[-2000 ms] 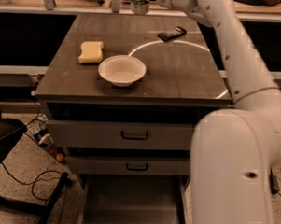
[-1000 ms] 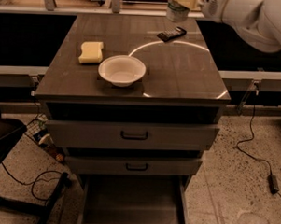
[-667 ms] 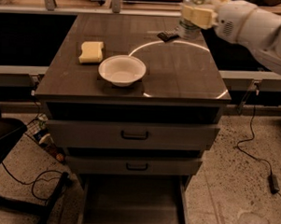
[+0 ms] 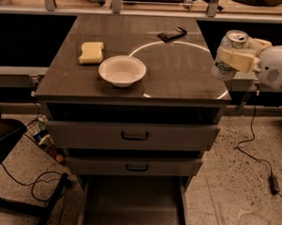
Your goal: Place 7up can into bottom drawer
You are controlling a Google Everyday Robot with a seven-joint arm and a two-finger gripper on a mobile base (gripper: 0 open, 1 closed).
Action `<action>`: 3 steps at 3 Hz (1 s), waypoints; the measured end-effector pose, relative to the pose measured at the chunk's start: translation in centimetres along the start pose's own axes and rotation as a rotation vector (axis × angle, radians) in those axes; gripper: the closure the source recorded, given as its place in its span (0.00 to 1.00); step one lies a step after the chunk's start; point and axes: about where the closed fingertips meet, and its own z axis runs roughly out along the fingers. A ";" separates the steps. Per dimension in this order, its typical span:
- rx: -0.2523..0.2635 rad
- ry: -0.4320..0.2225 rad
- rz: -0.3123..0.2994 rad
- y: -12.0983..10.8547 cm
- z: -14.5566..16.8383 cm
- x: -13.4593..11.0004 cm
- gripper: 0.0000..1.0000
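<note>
Desk [image 4: 180,74]: bowl [image 4: 122,70]; sponge [image 4: 91,52] at its 10 o'clock, remote [image 4: 172,34] 1 o'clock, gripper [image 4: 242,52] holding 7up can [image 4: 222,66] 3 o'clock. Bottom drawer [image 4: 132,203] below.

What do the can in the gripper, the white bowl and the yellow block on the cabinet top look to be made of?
7up can, held by the gripper near the right edge of the cabinet top: thin metal, going by its shiny silver top. Bowl: smooth white with a slight sheen, likely ceramic or hard plastic; cannot tell which. Yellow block: matte with rounded edges, probably a foam sponge.
</note>
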 end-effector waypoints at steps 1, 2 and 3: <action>-0.025 0.082 0.022 0.9 -4.2 3.2 1.00; -0.026 0.082 0.022 1.0 -4.2 3.2 1.00; -0.035 0.134 -0.008 2.0 -6.3 5.6 1.00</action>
